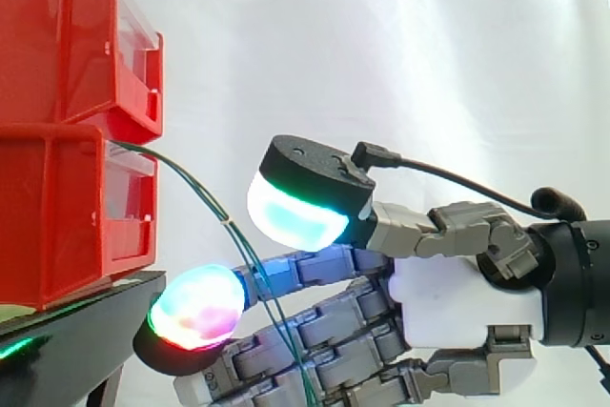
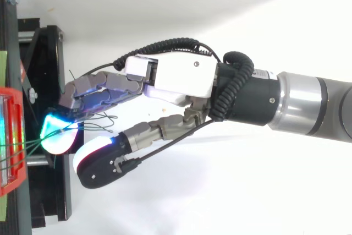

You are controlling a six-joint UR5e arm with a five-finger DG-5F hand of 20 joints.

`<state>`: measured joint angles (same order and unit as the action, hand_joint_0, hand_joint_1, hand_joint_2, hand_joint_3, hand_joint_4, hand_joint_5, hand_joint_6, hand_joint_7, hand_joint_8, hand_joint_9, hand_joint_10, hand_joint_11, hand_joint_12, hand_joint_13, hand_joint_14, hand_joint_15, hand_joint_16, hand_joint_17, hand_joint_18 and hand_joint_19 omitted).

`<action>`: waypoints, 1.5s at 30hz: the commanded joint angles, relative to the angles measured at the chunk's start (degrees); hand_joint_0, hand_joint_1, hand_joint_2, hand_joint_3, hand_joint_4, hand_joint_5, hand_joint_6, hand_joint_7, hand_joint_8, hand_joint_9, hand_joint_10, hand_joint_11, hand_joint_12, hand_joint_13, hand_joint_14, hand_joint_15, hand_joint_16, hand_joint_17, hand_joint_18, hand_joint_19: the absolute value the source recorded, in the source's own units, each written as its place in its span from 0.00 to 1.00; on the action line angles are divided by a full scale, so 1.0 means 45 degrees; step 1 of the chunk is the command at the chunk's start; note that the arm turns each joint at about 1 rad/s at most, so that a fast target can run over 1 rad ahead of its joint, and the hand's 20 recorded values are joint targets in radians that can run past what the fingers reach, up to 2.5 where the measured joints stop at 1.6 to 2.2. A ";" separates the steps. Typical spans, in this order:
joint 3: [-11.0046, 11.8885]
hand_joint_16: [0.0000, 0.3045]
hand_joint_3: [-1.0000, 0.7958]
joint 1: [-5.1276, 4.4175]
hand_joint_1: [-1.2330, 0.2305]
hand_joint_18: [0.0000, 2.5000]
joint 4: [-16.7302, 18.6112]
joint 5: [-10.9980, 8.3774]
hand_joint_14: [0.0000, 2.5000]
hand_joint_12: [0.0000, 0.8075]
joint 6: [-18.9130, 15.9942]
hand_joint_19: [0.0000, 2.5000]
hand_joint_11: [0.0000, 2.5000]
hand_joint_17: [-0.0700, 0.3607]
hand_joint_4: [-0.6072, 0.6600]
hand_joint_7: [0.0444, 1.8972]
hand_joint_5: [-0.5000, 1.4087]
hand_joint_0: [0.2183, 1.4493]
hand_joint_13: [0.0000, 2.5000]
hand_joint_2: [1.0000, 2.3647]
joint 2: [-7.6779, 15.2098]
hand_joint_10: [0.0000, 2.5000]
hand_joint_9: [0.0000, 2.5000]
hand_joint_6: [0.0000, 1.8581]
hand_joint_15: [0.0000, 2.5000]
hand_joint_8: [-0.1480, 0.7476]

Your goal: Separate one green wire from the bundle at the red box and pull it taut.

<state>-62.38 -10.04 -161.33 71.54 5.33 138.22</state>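
A thin bundle of green wires (image 1: 195, 183) leaves the front of the lower red box (image 1: 57, 216) and arcs down to the right, crossing the hand's fingers. From above, the wires (image 2: 22, 149) fan from the red box (image 2: 11, 136) toward a glowing fingertip (image 2: 55, 133). My hand (image 1: 457, 288) reaches in from the right with its fingers stretched out toward the box. The thumb pad (image 1: 295, 212) glows white-cyan above the wires, and a finger pad (image 1: 195, 310) glows cyan and red below them. A clear gap separates thumb and fingers, with the wires running through it unpinched.
A second red bin (image 1: 67, 35) is stacked on the lower one. Both rest on a black stand (image 1: 67, 326) whose frame (image 2: 49, 70) lies just under the fingertips. A white curtain is behind.
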 commanded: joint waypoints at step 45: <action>0.0835 0.17 0.34 0.0239 0.46 0.20 -0.2527 0.0000 0.00 0.42 -0.0129 0.13 0.04 0.44 0.65 0.67 0.22 0.31 0.26 0.01 -0.0539 0.00 0.31 0.27 0.07 0.46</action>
<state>-58.63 -8.85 -172.57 71.58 4.50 136.17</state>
